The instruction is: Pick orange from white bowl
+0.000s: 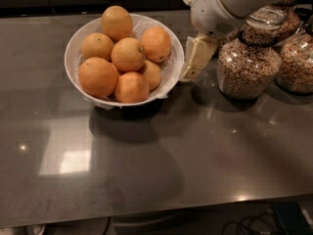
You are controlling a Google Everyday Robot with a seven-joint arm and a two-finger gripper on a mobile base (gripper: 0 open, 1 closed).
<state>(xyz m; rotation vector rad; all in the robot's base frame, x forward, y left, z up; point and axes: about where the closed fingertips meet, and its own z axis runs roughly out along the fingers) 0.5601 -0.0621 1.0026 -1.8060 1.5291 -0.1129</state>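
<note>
**Entry: gripper beside white bowl**

My gripper (194, 58) hangs just right of the white bowl (74, 53), near its rim; it is open. The orange (156, 43) lies in the bowl, on the right of a pile of seven. A cereal jar (248, 58) stands to the right of my gripper on the grey counter (195, 155).

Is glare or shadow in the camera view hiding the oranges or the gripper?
Camera view: the oranges in the white bowl are evenly lit, without glare. A bright square reflection lies on the counter in front of the bowl, and the bowl's shadow falls toward the camera. The gripper, just right of the bowl's rim, is clearly lit.
</note>
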